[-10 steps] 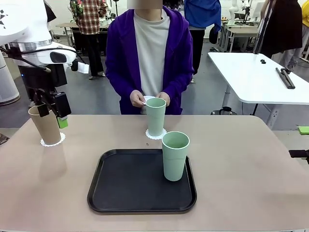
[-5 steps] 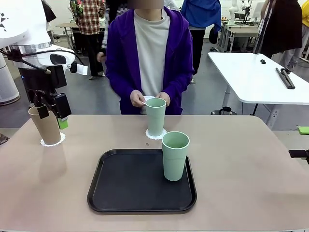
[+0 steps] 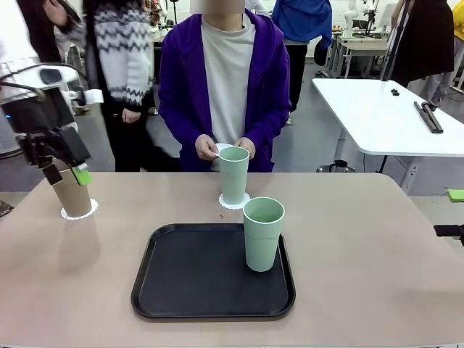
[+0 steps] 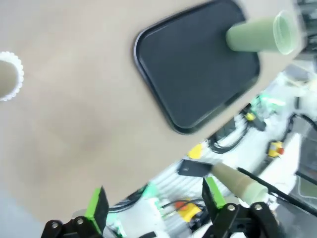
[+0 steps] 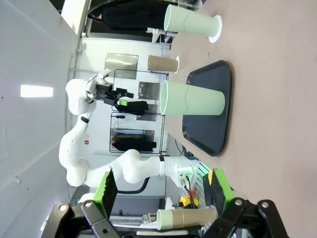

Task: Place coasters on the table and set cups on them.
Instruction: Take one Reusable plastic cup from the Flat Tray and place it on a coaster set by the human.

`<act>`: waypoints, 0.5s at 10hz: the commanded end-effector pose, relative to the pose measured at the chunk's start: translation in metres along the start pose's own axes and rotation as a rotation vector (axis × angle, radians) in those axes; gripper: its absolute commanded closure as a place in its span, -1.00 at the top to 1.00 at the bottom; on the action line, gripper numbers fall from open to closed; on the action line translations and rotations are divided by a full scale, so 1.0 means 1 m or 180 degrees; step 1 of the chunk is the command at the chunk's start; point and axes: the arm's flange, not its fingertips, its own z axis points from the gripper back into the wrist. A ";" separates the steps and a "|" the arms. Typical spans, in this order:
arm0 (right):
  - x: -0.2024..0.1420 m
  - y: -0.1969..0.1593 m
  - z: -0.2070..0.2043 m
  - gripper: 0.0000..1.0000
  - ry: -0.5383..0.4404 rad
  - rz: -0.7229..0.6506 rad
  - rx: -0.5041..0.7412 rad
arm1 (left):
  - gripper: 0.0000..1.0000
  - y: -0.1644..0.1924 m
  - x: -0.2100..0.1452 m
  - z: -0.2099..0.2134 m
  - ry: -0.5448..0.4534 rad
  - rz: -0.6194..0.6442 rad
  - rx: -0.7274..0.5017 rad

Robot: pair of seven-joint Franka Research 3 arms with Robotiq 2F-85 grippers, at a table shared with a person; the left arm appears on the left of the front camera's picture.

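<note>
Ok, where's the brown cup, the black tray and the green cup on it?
brown cup (image 3: pixel 75 199), front view, lower side.
black tray (image 3: pixel 196 272), front view, bare floor.
green cup on tray (image 3: pixel 262 239), front view, side.

Front camera's at the robot's edge, looking slightly down across the table to the person at 12 o'clock, mid-range. Left wrist camera's up high, tilted down and rolled, with the black tray at 1 o'clock. Right wrist camera's low by the tabletop, rolled a quarter turn, looking along it. All three catch that tray and the mint cup on it.

Table: tray, two coasters, perhaps a crumb
</note>
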 end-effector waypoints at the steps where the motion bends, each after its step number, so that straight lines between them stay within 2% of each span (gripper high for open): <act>1: 0.000 0.001 0.001 1.00 -0.0009 0.0002 0.0040 | 1.00 0.056 -0.018 0.022 -0.0344 0.0286 -0.0846; 3: 0.000 0.001 0.001 1.00 -0.0009 0.0002 0.0040 | 1.00 0.106 -0.055 0.029 -0.0684 0.0390 -0.1384; 5: 0.000 0.001 0.001 1.00 -0.0009 0.0002 0.0040 | 1.00 0.147 -0.081 0.034 -0.0883 0.0442 -0.1731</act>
